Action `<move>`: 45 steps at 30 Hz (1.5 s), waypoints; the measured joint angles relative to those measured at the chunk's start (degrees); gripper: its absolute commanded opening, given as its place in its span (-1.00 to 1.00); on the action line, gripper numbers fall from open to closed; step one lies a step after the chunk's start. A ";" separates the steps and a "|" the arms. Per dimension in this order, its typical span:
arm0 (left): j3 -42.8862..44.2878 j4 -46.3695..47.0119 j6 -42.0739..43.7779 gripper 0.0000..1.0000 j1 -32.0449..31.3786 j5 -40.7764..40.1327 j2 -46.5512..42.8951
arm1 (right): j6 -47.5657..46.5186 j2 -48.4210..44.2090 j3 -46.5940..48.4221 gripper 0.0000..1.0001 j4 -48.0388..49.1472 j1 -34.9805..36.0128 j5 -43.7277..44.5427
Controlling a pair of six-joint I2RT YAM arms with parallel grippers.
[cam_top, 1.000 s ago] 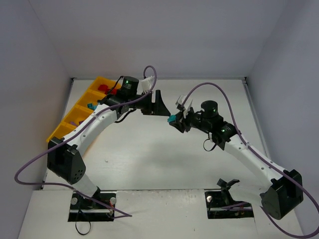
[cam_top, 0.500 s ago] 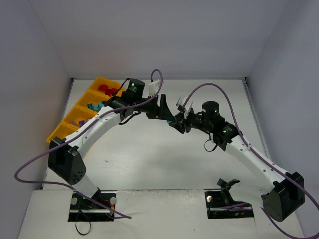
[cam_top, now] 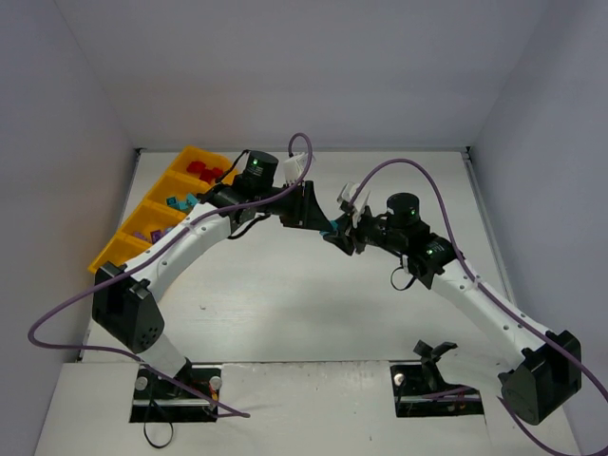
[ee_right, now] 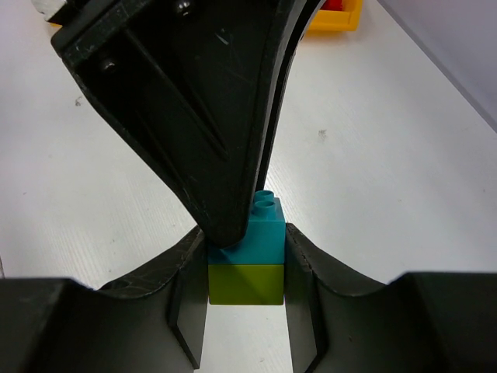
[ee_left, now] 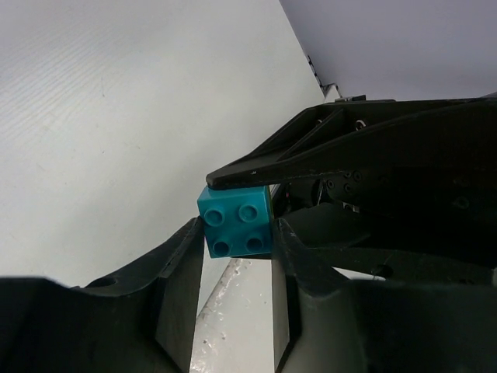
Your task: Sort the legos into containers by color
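Now we grip the teal-on-lime stack (ee_right: 247, 263) with the right hand (ee_right: 247, 237), left hand (ee_left: 237, 233) pinched narrow on its teal brick (ee_left: 237, 220); next, the right hand lets go while the left keeps hold.

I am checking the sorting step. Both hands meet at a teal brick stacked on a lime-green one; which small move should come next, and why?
Probably the right hand should open and regrip while the left hand holds firm: both hands grip the joined bricks, and the two colours must be sorted apart.
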 measured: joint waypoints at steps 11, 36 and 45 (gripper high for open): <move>0.59 -0.61 1.57 -0.88 -0.07 -0.59 0.00 | 0.76 -0.76 -0.15 0.42 -1.90 0.00 1.25; 1.51 -1.99 2.32 -0.94 5.20 2.23 -0.07 | 0.31 -1.36 -3.89 -1.00 0.72 0.09 4.81; 2.82 -8.72 5.38 -0.93 21.97 -2.49 -0.55 | 0.37 -1.33 -7.02 -1.00 -2.10 0.07 7.67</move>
